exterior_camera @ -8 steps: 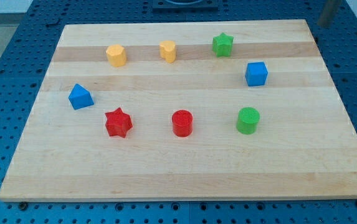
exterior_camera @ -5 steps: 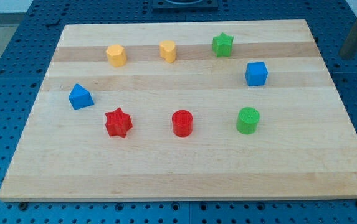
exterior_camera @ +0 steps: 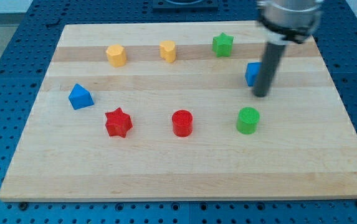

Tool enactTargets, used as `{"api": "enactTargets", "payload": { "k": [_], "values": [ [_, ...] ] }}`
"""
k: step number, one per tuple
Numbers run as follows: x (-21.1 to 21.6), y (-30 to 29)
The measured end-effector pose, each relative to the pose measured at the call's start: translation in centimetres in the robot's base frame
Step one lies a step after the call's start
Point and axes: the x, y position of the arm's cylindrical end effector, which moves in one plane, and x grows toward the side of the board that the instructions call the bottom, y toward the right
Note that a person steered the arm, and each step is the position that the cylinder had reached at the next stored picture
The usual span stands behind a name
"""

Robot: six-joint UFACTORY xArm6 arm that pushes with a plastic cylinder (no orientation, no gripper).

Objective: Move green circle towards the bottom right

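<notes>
The green circle (exterior_camera: 248,120) stands on the wooden board (exterior_camera: 184,168), right of centre. My tip (exterior_camera: 261,94) is on the board just above and slightly right of the green circle, a short gap away, not touching it. The rod rises from there and covers part of the blue cube (exterior_camera: 252,73) behind it.
A red circle (exterior_camera: 182,123) and a red star (exterior_camera: 118,122) lie left of the green circle. A blue triangular block (exterior_camera: 80,97) is at the left. Two yellow blocks (exterior_camera: 116,55) (exterior_camera: 167,50) and a green star (exterior_camera: 222,44) sit along the top.
The rod has come in from off the board's right edge and now stands on the board above the green circle. No block has moved.
</notes>
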Motion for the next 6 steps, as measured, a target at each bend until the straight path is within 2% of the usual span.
{"api": "enactTargets", "payload": {
  "k": [1,2,3,5,6],
  "values": [
    [0.5,-4.7],
    [2.6,-7.0],
    [3.8,-6.3],
    [8.7,0.1],
    [8.4,0.8]
  ]
}}
